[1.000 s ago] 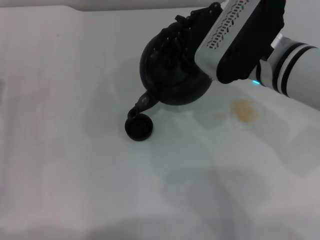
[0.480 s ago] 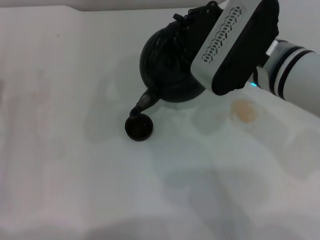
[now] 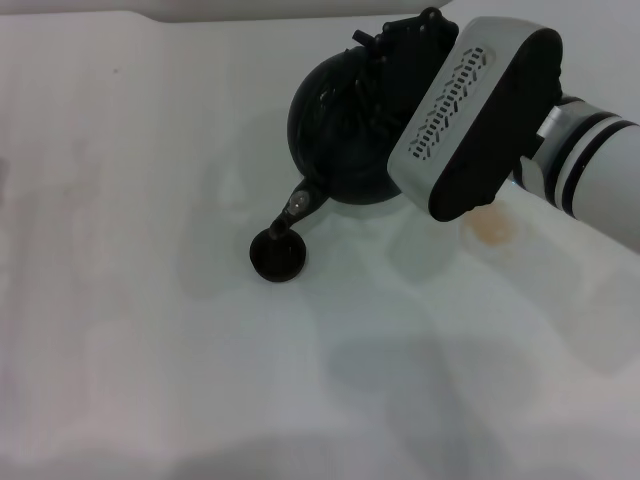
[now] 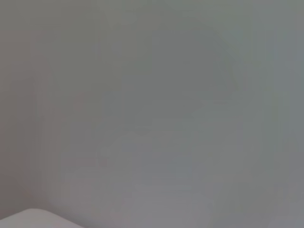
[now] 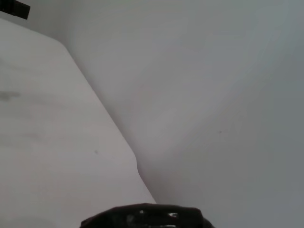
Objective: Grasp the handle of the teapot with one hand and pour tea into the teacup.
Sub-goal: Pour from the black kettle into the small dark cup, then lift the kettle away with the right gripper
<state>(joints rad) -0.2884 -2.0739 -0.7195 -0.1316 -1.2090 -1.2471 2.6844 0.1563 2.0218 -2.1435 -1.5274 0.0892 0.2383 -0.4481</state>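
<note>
Start with the table (image 3: 120,330), the big white top that everything sits on. Your landmark is the teapot (image 3: 345,140), the round black pot at the far side of the table. It is tipped, with its spout (image 3: 292,212) leaning down and toward you.

Your right gripper (image 3: 425,45) is up at the top of the teapot, where the handle (image 3: 405,40) is. The black gripper blends in with the black pot at that spot. So you cannot tell how far the fingers are spread, or if they really have the handle. It looks like this arm carries the pot, but that is a guess. The right wrist view shows only a dark edge of the pot (image 5: 142,217).

The left gripper is not in sight at all. Its own camera shows only a plain grey surface.

Now the small thing. The teacup (image 3: 277,256) sits on the table just below the spout's tip, on the near side of the teapot. The spout points from the pot's belly straight down at the cup. That line is what matters: keep the tip over the cup's mouth as you tilt.
</note>
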